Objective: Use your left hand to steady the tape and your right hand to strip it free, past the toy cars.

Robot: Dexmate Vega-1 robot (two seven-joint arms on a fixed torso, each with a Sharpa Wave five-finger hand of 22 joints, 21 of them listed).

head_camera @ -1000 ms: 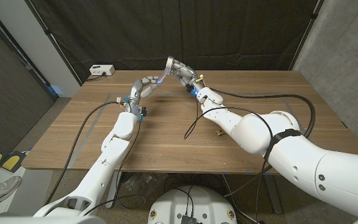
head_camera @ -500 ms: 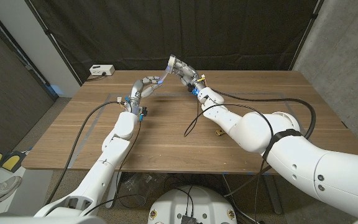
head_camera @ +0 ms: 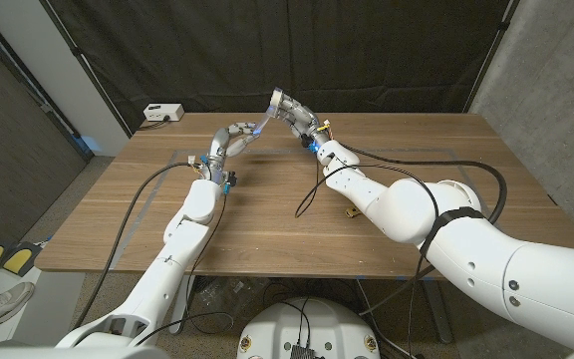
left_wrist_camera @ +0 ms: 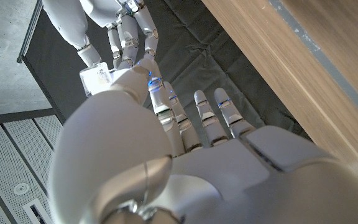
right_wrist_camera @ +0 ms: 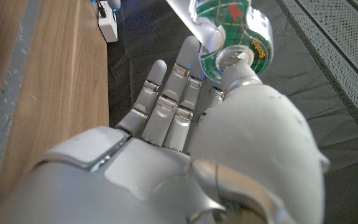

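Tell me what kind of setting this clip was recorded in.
Probably a lab or test room: a wooden table stands before a black curtain backdrop, beside a bare concrete wall, with yellow foot pedals on the floor.

The right hand (head_camera: 289, 110) creeps a shade further from the robot's body and toward the back of the table (head_camera: 267, 214), and its wrist goes with it, sitting a touch higher in the head view than a second ago. That carries the tape dispenser (right_wrist_camera: 232, 34) it holds a hair away from the left hand (head_camera: 230, 139), so the gap between the two hands opens very slightly. The black cable (head_camera: 312, 194) hanging under the right forearm swings a little with that move. The shifts are tiny, barely more than a nudge
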